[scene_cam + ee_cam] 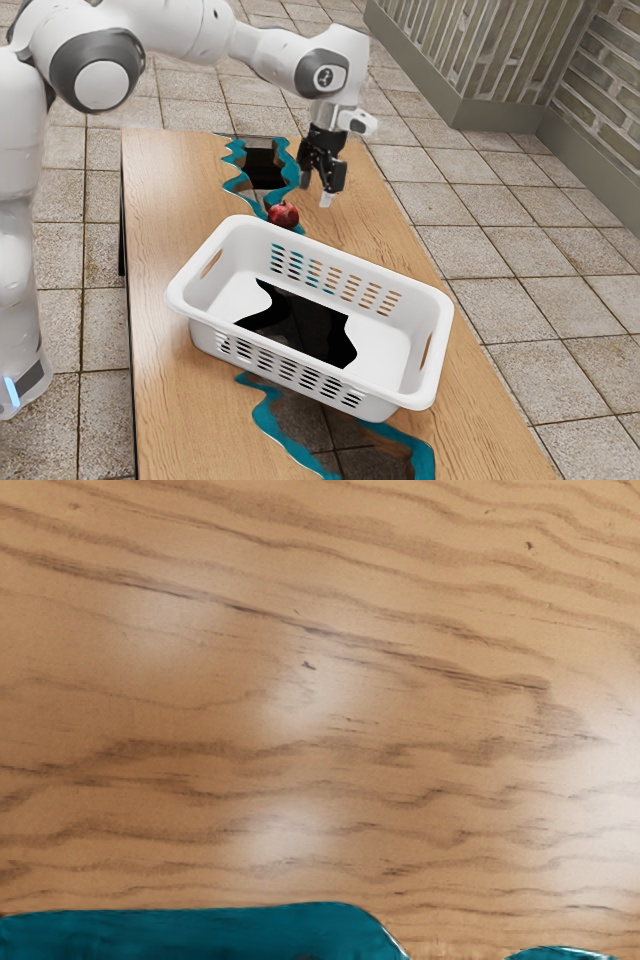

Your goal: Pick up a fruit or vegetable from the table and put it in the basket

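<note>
Room abv fruit [283, 214], bskt [437, 352] nr

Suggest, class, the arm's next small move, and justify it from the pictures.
I would probably shift the open gripper toward the exterior view's left and toward the white basket, to line up above the red fruit, before lowering. The fingers stand apart with nothing between them, and the fruit lies off to their side, close to the basket's rim.

Bright, even light fills the exterior view, with soft shading inside the basket [395, 345] and on the floor tiles [500, 290], while pale, blurry patches of glare lie on the wood of the table [480, 610] below the claw [318, 192], whose grain reads crisply.
</note>
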`<action>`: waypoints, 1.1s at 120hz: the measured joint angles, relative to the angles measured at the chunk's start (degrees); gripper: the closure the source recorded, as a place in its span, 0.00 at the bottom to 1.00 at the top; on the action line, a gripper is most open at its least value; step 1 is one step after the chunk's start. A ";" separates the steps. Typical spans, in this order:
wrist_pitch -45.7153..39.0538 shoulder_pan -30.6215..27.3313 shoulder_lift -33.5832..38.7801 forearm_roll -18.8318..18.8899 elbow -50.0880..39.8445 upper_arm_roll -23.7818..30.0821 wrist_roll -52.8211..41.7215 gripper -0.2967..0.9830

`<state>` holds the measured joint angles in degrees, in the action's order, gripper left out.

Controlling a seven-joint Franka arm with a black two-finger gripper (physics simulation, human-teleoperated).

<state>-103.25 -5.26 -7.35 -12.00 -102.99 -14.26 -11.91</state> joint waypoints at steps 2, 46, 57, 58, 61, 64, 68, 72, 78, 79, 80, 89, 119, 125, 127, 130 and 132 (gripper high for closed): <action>-0.21 -0.05 0.65 0.28 -0.95 -0.04 -0.10 0.23; -12.63 0.18 4.22 2.96 -13.40 -0.06 -2.60 0.23; -15.63 0.08 4.17 2.96 -13.91 0.02 -3.07 0.23; -15.87 0.06 4.17 2.95 -13.91 0.05 -3.11 0.23; -16.53 0.02 4.16 2.92 -13.91 0.10 -3.22 0.23; -17.17 -0.02 4.18 2.89 -13.88 0.19 -3.34 0.23; -17.95 -0.15 4.21 2.84 -13.76 0.40 -3.48 0.23; -18.62 -0.22 4.22 2.79 -13.63 0.61 -3.62 0.23; -19.65 -0.12 4.21 2.70 -13.33 0.81 -3.81 0.23; -19.83 -0.11 4.20 2.68 -13.31 0.86 -3.84 0.23; -20.00 -0.10 4.19 2.66 -13.28 0.90 -3.87 0.23; -21.31 -0.07 4.18 2.49 -13.12 1.54 -4.12 0.23; -22.35 1.87 7.85 1.91 -16.17 3.53 -4.76 0.23; -22.05 2.83 8.17 1.90 -16.49 3.33 -4.86 0.23; -21.94 3.12 8.23 1.90 -16.56 3.27 -4.90 0.23; -21.80 3.53 8.28 1.90 -16.62 3.19 -4.95 0.23; -21.70 3.77 8.31 1.90 -16.65 3.14 -4.98 0.23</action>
<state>-124.95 -1.49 0.96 -10.10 -119.63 -11.12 -16.90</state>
